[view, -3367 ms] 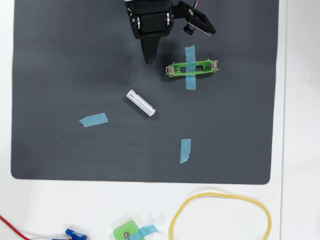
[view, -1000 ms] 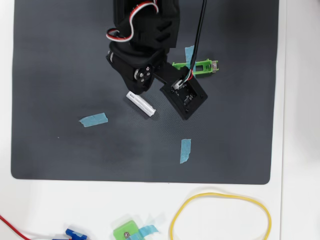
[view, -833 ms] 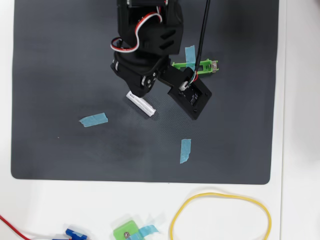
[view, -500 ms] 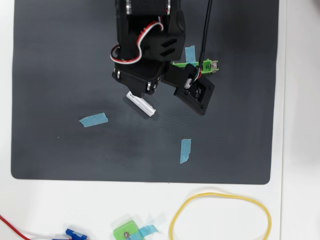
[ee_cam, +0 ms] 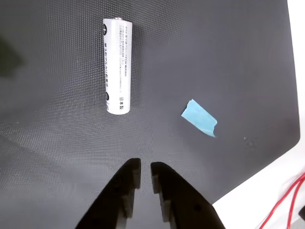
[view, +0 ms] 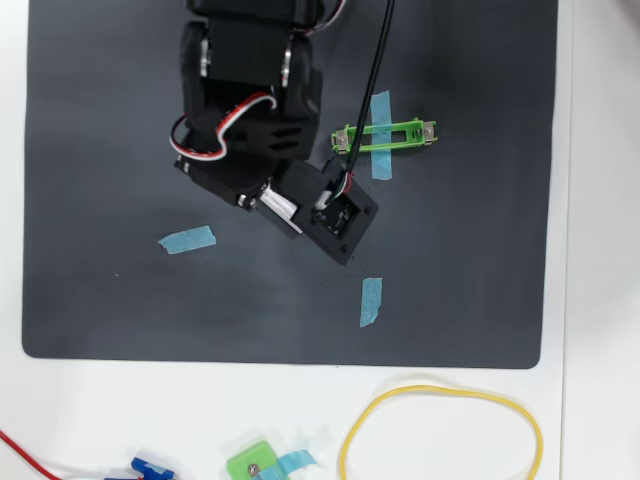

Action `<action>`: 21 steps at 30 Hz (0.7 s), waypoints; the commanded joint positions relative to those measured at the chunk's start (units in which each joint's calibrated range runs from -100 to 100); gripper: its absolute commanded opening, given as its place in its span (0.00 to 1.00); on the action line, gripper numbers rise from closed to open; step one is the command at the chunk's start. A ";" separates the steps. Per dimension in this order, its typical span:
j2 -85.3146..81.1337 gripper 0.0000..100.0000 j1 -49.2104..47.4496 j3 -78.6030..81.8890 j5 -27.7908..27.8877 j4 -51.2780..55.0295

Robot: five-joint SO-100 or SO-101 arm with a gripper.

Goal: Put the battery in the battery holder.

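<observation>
A: Start with the big things. What carries it all?

B: A dark mat point(view: 120, 290) on the white desk point(view: 600, 300). In the overhead view the arm point(view: 250, 100) hangs over the mat's middle and hides most of the battery.

A: And the battery holder?

B: The battery holder point(view: 400, 133) lies off to the arm's right in that view, taped down and empty, well apart from the gripper.

A: Where is the battery for the gripper?

B: In the wrist view the battery point(ee_cam: 116, 65) lies flat just ahead of the gripper point(ee_cam: 145, 175), slightly left of its line, long axis pointing away from the fingertips.

A: Gripper state?

B: Nearly together, a thin gap, nothing held.

A: So how to grasp well?

B: I'd judge: spread the jaws wider than the cell, shift forward and a touch left, straddle its middle across the round sides, then descend. A blue tape scrap point(ee_cam: 199, 117) lies to the right, clear.
</observation>
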 commanded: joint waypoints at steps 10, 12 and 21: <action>3.21 0.00 5.87 -5.68 -0.76 4.55; 3.30 0.00 5.87 -5.68 -0.50 4.55; 3.38 0.00 -0.15 -6.65 -3.27 4.63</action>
